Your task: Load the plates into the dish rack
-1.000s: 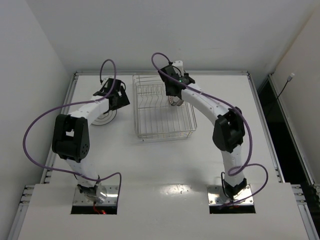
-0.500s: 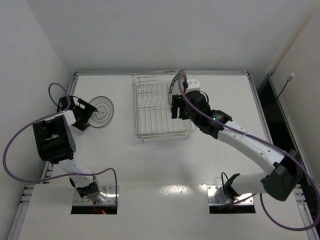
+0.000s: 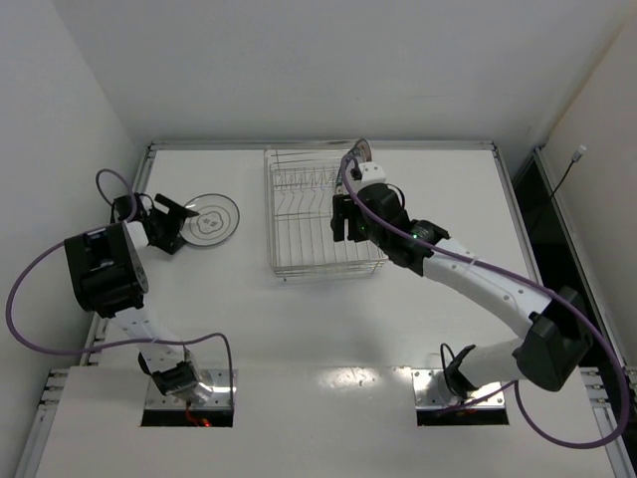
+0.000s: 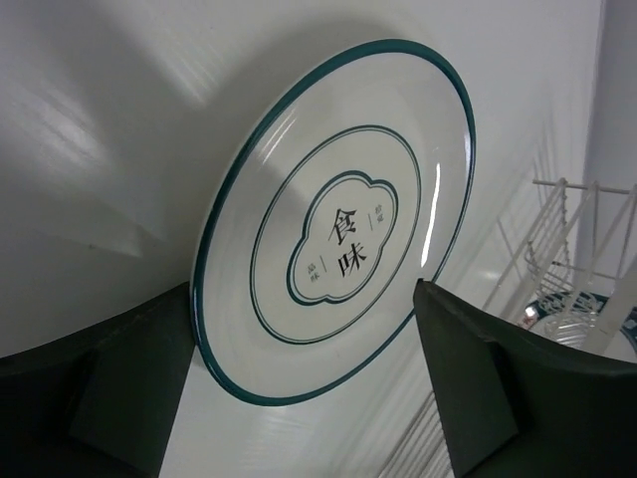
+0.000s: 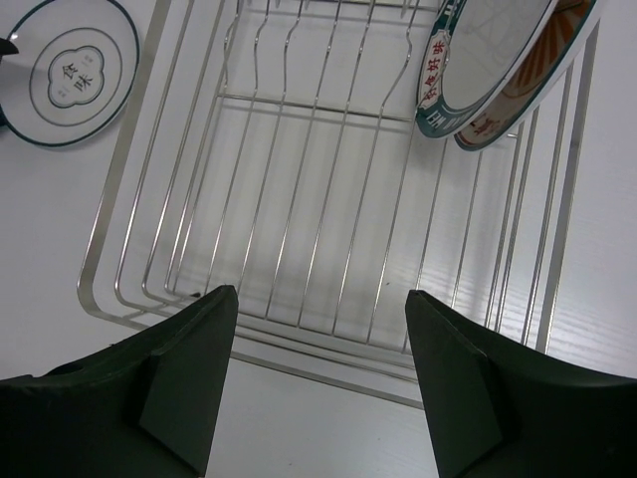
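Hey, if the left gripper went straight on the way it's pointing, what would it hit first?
Probably the teal-rimmed plate flat on the table, dead ahead of the left gripper; how far off is unclear.

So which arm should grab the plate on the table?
Left. The left end effector is open beside the plate; the right end effector hangs over the dish rack, farther off.

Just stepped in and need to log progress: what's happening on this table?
Two arms are loading plates into the dish rack. The red-lettered plate and the orange-centred plate already stand on edge at its far end. The right tool hangs open and empty over the rack. The left tool is open beside the third plate, lying flat on the table left of the rack, not yet gripped.
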{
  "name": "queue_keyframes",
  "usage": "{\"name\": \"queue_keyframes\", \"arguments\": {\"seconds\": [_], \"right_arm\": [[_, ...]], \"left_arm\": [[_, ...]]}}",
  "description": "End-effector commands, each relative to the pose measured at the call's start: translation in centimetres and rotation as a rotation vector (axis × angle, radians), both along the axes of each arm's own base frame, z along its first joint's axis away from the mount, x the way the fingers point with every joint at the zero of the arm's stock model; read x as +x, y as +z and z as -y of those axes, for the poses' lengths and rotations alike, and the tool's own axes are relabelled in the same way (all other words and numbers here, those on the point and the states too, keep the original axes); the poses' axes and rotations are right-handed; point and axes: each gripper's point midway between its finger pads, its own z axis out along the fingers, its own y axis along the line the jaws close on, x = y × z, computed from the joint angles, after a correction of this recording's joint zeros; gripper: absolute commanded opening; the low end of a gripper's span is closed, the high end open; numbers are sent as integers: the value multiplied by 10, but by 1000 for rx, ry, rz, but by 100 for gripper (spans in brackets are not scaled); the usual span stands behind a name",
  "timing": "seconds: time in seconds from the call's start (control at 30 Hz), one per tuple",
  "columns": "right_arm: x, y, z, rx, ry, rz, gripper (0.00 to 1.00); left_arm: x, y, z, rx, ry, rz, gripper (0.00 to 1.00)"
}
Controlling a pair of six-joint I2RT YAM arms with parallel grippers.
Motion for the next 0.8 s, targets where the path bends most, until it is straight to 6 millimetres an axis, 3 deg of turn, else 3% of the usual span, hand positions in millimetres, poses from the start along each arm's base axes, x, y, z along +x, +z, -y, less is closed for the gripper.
{"name": "queue_keyframes", "arguments": {"seconds": [0.0, 0.17, 0.3, 0.43, 0.5, 0.6, 0.7, 0.77], "right_arm": [[1, 14, -7, 52, 13, 43, 65], [3, 14, -4, 52, -9, 47, 65], [3, 18, 1, 60, -18, 56, 65], [2, 18, 4, 56, -26, 59, 65], [2, 18, 4, 56, -26, 59, 65], [2, 18, 4, 64, -30, 56, 65], [1, 16, 5, 58, -30, 49, 65], [1, 16, 5, 58, -30, 49, 65]], "left_arm": [[-13, -41, 10, -83, -20, -87, 81], [-6, -47, 25, -165, -78, -32, 54], [-10, -60, 28, -192, -81, -70, 52], [-5, -58, 25, -169, -108, -70, 51], [-5, -60, 24, -163, -119, -78, 46], [0, -59, 22, -130, -143, -91, 31], [2, -62, 21, -126, -152, -97, 8], [2, -63, 21, -126, -152, -97, 0]]}}
